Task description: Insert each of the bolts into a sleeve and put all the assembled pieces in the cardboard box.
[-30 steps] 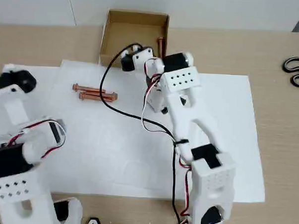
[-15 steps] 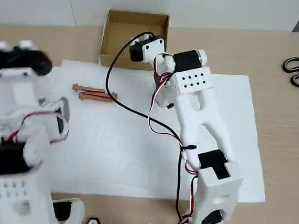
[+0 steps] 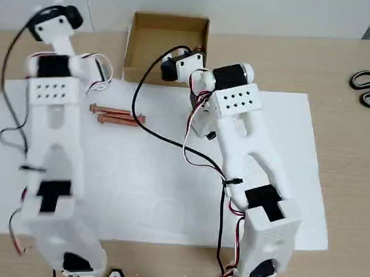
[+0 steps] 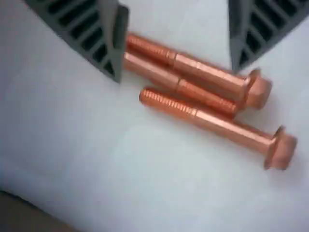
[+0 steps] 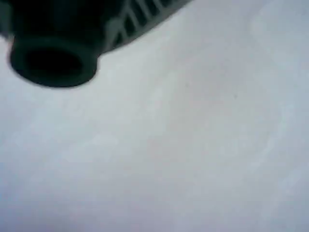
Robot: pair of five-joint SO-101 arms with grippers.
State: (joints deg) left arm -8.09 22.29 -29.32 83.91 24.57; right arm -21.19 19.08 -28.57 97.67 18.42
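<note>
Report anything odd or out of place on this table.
Nothing spilled or damaged. A black cable sags across the white paper sheet, passing one end of the copper bolts, where it might snag. Black-handled scissors lie unused at the wooden table's edge.

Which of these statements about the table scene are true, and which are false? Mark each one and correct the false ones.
1. The copper bolts lie on the white paper. True.
2. The scissors are inside the cardboard box. False: they lie on the bare table, far to the right of the box.
3. The left gripper is open above the bolts. True.
4. The bolts stand upright. False: they lie flat, side by side.
</note>
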